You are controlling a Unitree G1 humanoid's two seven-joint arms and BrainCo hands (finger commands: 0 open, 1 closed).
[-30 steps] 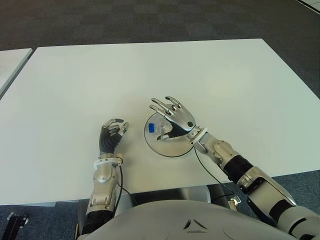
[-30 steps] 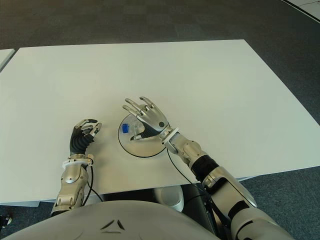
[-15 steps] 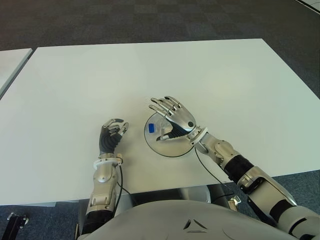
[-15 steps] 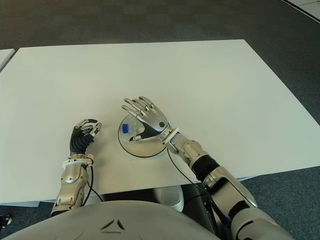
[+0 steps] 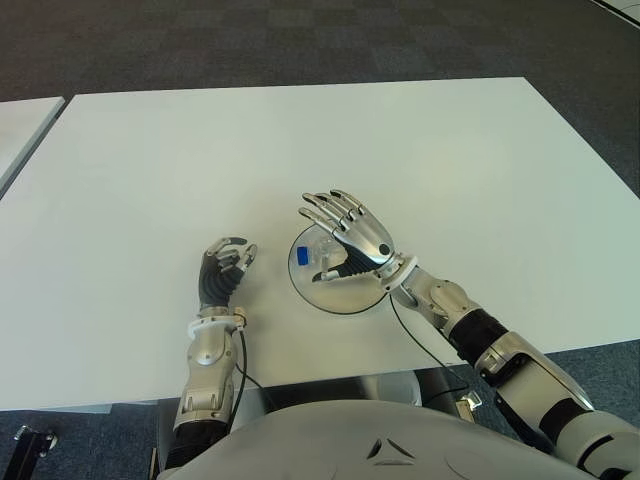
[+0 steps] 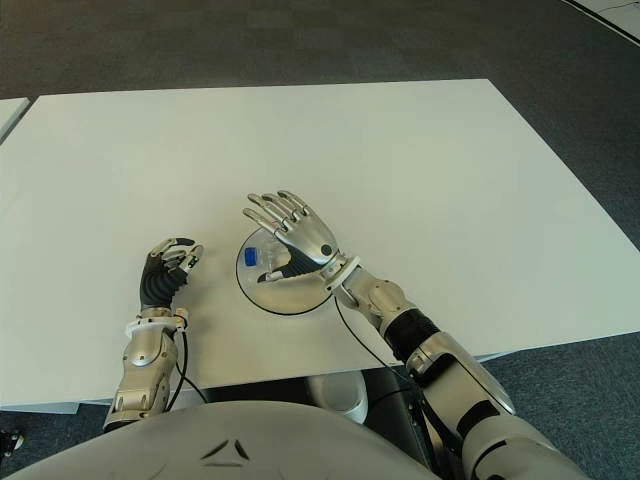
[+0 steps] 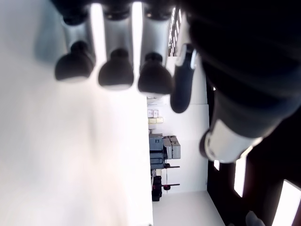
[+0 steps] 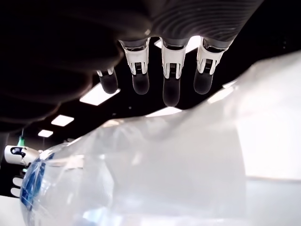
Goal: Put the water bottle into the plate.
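Note:
The clear water bottle [image 5: 318, 251] with a blue cap [image 5: 302, 256] lies on its side in the round grey plate [image 5: 345, 305] near the table's front edge. My right hand [image 5: 332, 222] hovers over the bottle with its fingers stretched out and off it. In the right wrist view the fingertips [image 8: 171, 92] stand clear above the bottle [image 8: 164, 174], which fills most of that view. My left hand [image 5: 226, 264] shows left of the plate with curled fingers [image 7: 117, 73] holding nothing.
The white table [image 5: 300, 150] stretches wide behind and to both sides of the plate. A second white table's corner [image 5: 20, 125] shows at the far left. Dark carpet [image 5: 300, 40] lies beyond the far edge.
My right hand has shifted slightly above the bottle, its fingers opened a little wider. The bottle and my left hand have stayed where they were.

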